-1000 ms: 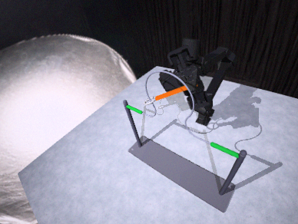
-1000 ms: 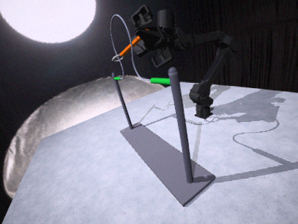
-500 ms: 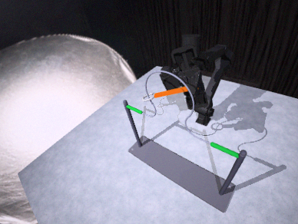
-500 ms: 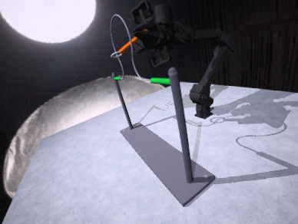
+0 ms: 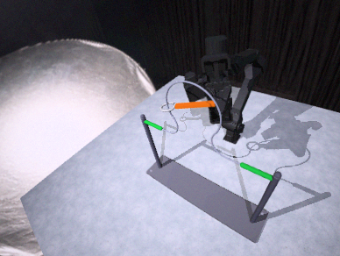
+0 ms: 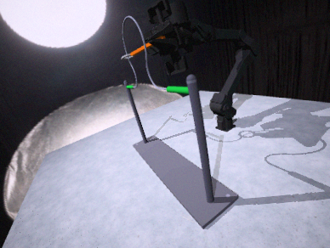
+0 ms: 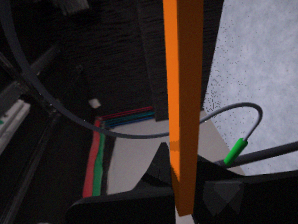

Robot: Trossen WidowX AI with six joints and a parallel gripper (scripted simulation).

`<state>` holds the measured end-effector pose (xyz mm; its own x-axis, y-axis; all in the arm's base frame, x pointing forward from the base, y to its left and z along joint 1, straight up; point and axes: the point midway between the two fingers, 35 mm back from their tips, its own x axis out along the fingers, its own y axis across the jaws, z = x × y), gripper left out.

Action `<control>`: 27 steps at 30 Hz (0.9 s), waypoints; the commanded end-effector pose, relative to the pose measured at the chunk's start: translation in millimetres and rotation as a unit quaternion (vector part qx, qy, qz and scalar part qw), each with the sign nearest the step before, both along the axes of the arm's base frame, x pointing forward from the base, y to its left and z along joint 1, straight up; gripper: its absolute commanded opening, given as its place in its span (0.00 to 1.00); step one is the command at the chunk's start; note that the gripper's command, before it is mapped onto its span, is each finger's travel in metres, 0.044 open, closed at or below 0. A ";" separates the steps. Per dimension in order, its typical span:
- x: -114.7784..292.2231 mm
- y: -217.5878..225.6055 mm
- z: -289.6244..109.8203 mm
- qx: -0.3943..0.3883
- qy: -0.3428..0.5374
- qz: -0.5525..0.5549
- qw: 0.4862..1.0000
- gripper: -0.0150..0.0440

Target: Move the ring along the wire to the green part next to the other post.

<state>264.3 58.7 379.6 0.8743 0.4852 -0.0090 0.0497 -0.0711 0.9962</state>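
Note:
The ring (image 5: 162, 108) (image 6: 123, 57) is around the rising side of the grey wire loop (image 5: 184, 81) (image 6: 128, 17) (image 7: 135, 136), above the green part (image 5: 152, 124) (image 6: 129, 87) by the left post (image 5: 152, 142) (image 6: 137, 115). Contact between ring and wire cannot be told. My gripper (image 5: 215, 104) (image 6: 162, 37) (image 7: 167, 146) is shut on the orange handle (image 5: 194, 104) (image 6: 140, 49) (image 7: 184, 100), near the end away from the ring. In the top and exterior views the handle overlaps the loop's other side; the gap is unclear. The other green part (image 5: 256, 171) (image 6: 177, 89) joins the right post (image 5: 265, 197) (image 6: 200, 136).
The posts stand on a grey base plate (image 5: 206, 193) (image 6: 179, 178) on the pale table (image 5: 88, 197) (image 6: 85, 191). The arm reaches in from the back. The loop's right side passes close to my gripper in the top and exterior views. Shadows of wire and arm lie across the table.

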 end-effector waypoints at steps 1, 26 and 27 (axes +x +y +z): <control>0.7 -0.3 0.0 -0.029 0.000 -0.002 1.000 0.00; 0.9 -1.6 -13.3 -0.187 0.017 -0.005 0.982 0.00; 1.0 -1.8 -13.8 -0.193 0.017 -0.005 0.981 0.00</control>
<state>264.6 57.7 365.7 0.8737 0.4439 -0.1992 0.0853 0.2633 0.9609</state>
